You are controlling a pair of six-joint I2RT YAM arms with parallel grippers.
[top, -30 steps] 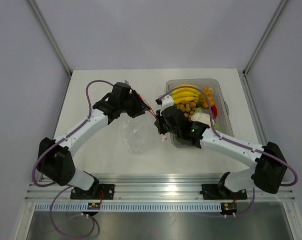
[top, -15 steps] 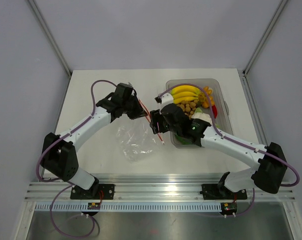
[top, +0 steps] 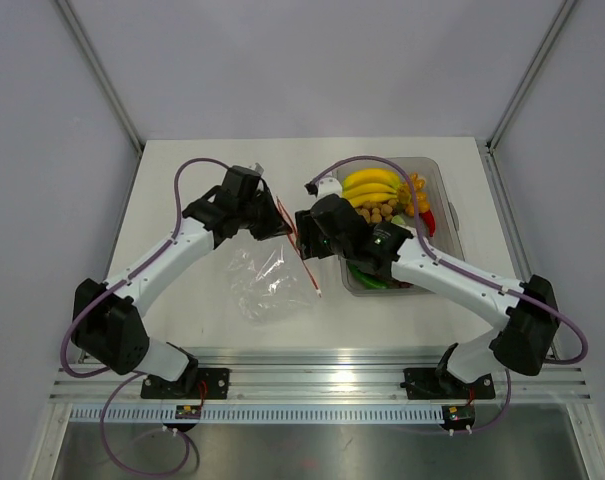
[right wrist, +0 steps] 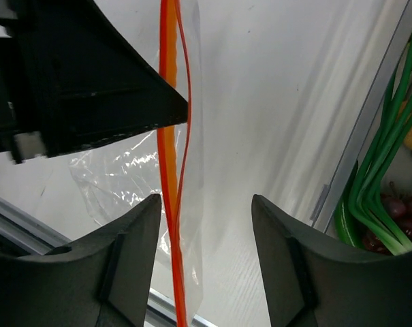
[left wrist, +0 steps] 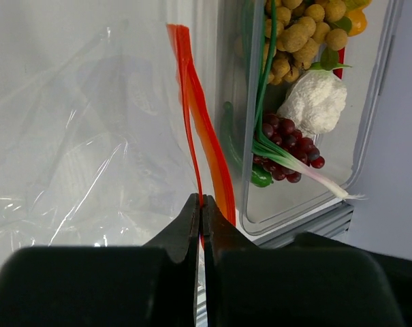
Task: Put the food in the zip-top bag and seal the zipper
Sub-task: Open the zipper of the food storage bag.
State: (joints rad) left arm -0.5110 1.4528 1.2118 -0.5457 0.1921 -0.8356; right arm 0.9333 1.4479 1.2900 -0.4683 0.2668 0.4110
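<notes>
My left gripper is shut on one lip of the zipper, the red strip along the mouth of the clear zip-top bag. It holds that lip up off the table. My right gripper is open and straddles the same zipper, which hangs close to its left finger. The food lies in the clear tub: bananas, a brown ball cluster, orange pieces, a red chilli, a white bulb, dark grapes and green onions.
The tub's long wall stands right beside the bag's mouth. An aluminium rail runs along the table's near edge. Grey walls close in the back and both sides.
My left gripper has shut on the zipper's lip. My right gripper has opened and let go of the strip. The bag has shifted slightly left.
</notes>
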